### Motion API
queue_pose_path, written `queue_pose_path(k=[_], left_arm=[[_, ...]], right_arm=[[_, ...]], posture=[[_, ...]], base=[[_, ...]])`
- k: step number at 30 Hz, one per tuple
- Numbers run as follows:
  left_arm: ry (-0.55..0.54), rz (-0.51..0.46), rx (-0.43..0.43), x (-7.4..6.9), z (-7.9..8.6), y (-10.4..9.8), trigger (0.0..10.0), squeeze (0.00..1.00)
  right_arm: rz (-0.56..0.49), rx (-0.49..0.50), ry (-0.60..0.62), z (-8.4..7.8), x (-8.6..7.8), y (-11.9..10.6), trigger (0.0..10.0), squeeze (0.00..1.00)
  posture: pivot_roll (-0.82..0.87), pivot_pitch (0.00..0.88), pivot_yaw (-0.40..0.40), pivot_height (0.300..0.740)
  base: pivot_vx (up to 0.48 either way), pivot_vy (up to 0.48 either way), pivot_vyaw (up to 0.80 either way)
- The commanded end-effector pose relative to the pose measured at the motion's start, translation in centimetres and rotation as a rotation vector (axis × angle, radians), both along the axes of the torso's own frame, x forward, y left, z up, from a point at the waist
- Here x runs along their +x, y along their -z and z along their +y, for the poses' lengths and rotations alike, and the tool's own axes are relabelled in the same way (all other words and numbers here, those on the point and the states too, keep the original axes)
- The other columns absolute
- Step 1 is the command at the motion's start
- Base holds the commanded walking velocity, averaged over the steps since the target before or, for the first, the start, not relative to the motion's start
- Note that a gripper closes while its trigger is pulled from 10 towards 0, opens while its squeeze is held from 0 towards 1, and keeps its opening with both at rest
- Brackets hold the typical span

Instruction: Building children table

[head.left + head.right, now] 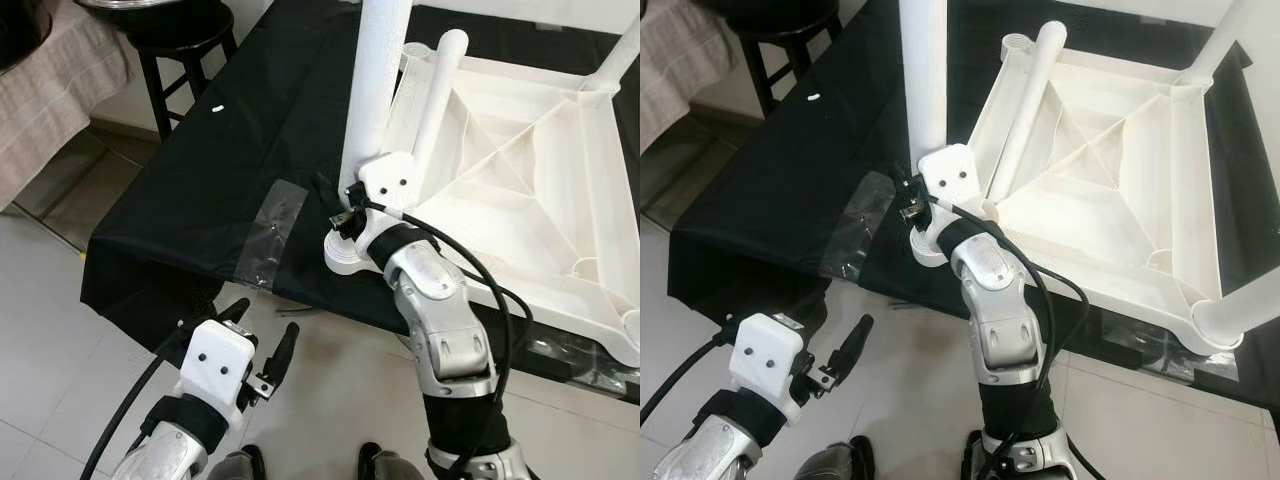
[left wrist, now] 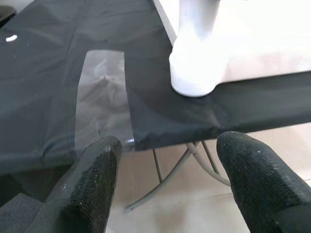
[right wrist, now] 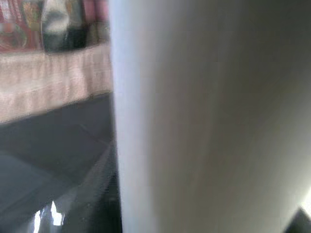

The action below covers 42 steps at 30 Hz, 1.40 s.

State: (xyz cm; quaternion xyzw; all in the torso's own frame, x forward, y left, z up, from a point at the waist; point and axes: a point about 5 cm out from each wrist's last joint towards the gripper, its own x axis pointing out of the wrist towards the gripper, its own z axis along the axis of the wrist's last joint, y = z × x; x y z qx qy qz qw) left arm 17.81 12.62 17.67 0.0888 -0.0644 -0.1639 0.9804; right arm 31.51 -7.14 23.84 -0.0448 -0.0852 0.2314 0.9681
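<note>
A black cloth (image 1: 220, 170) covers the worktop, patched with clear tape (image 1: 268, 232) near its front edge, above a pale tiled floor (image 1: 40, 330). An upturned white children's table (image 1: 510, 190) is laid toward the worktop's right side, 3 upright legs (image 1: 378, 80) seated at all its corners but the back-left. The right gripper (image 1: 350, 205) is set against the front-left leg's base; whether its fingers are closed cannot be told. The left gripper (image 1: 262, 340) is held low before the front edge, fingers spread.

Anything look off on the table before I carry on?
One white leg lies loose, slanted across the upturned tabletop, not standing in a socket. A clear tape patch sits wrinkled on the black cloth.
</note>
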Motion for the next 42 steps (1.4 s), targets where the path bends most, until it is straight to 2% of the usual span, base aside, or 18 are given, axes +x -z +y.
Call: queue_pose_path(k=[1,2,4,7,8,9,10,11,12,15,17,26,27,29,30,36,40,42], left_arm=[[0.000,0.019,0.004,0.0,0.2,0.5,10.0,0.00],[0.000,0.019,0.004,0.0,0.2,0.5,10.0,0.00],[0.001,0.014,0.001,0.1,0.1,0.5,10.0,0.00],[0.001,0.013,0.000,0.1,0.1,0.5,10.0,0.00],[0.004,0.010,-0.003,0.1,0.0,0.4,10.0,0.00],[0.004,0.010,-0.003,0.1,0.0,0.4,10.0,0.00],[0.006,0.009,-0.005,0.0,-0.1,0.4,10.0,0.00],[0.007,0.009,-0.007,0.0,-0.2,0.4,10.0,0.00],[0.009,0.008,-0.009,-0.1,-0.3,0.4,10.0,0.00],[0.006,0.010,-0.011,-0.2,-0.2,0.4,10.0,0.00],[0.002,0.015,-0.013,-0.5,-0.2,0.3,10.0,0.00],[-0.003,0.023,-0.014,-1.3,-0.2,0.2,10.0,0.00],[-0.004,0.023,-0.014,-1.3,-0.2,0.1,10.0,0.00],[-0.004,0.024,-0.014,-1.4,-0.2,0.1,10.0,0.00],[-0.004,0.024,-0.014,-1.4,-0.2,0.1,10.0,0.00],[-0.003,0.029,-0.015,-1.5,-0.3,0.1,10.0,0.00],[-0.001,0.031,-0.015,-1.5,-0.4,0.2,10.0,0.00],[-0.002,0.031,-0.020,-1.3,-0.5,0.3,10.0,0.00]], right_arm=[[0.068,0.169,-0.183,2.6,-0.1,-0.6,10.0,1.00],[0.068,0.169,-0.183,2.6,-0.1,-0.6,10.0,1.00],[-0.031,0.154,-0.411,0.9,1.3,-3.5,10.0,1.00],[-0.052,0.141,-0.461,0.5,1.6,-4.0,10.0,1.00],[-0.100,0.068,-0.608,-0.4,2.0,-5.1,10.0,1.00],[-0.100,0.068,-0.608,-0.4,2.0,-5.1,10.0,1.00],[-0.119,0.004,-0.664,-0.8,2.3,-5.3,10.0,0.81],[-0.139,-0.084,-0.709,-1.3,3.0,-5.5,10.0,0.00],[-0.149,-0.141,-0.728,-1.6,3.4,-5.6,10.0,0.00],[-0.145,-0.193,-0.778,-1.8,4.1,-6.2,10.0,0.00],[-0.129,-0.185,-0.873,-2.0,4.8,-7.5,10.0,0.00],[-0.092,-0.183,-1.037,-2.4,5.5,-9.4,10.0,0.00],[-0.089,-0.183,-1.056,-2.4,5.5,-9.5,4.9,0.00],[-0.088,-0.183,-1.068,-2.5,5.5,-9.5,4.9,0.00],[-0.083,-0.183,-1.082,-2.5,5.5,-9.6,0.0,0.00],[-0.075,-0.189,-1.141,-2.8,5.7,-9.8,0.0,0.00],[-0.074,-0.200,-1.139,-3.0,5.8,-9.7,0.0,0.00],[-0.089,-0.241,-1.029,-3.7,6.2,-9.4,0.0,0.00]], posture=[[0.07,0.276,-0.055,0.740],[0.07,0.276,-0.055,0.740],[0.07,0.277,-0.059,0.740],[0.07,0.277,-0.059,0.740],[0.07,0.280,-0.061,0.740],[0.07,0.280,-0.061,0.740],[0.08,0.285,-0.061,0.740],[0.08,0.291,-0.063,0.740],[0.08,0.291,-0.063,0.740],[0.09,0.301,-0.062,0.740],[0.11,0.310,-0.063,0.740],[0.13,0.335,-0.070,0.740],[0.13,0.336,-0.069,0.740],[0.13,0.336,-0.069,0.740],[0.13,0.338,-0.069,0.740],[0.13,0.334,-0.064,0.740],[0.12,0.328,-0.064,0.740],[0.07,0.316,-0.082,0.740]], base=[[0.000,0.000,0.00],[0.000,0.000,0.00],[0.000,0.000,0.00],[0.000,0.000,0.00],[0.000,0.000,0.00],[0.000,0.000,0.00],[0.000,0.000,0.00],[0.000,0.000,0.00],[0.000,0.000,0.00],[0.000,0.000,0.00],[0.000,0.000,0.00],[0.000,0.000,0.00],[0.000,0.000,0.00],[0.000,0.000,0.00],[0.000,0.000,0.00],[0.000,0.000,0.00],[0.000,0.000,0.00],[0.000,0.000,0.00]])
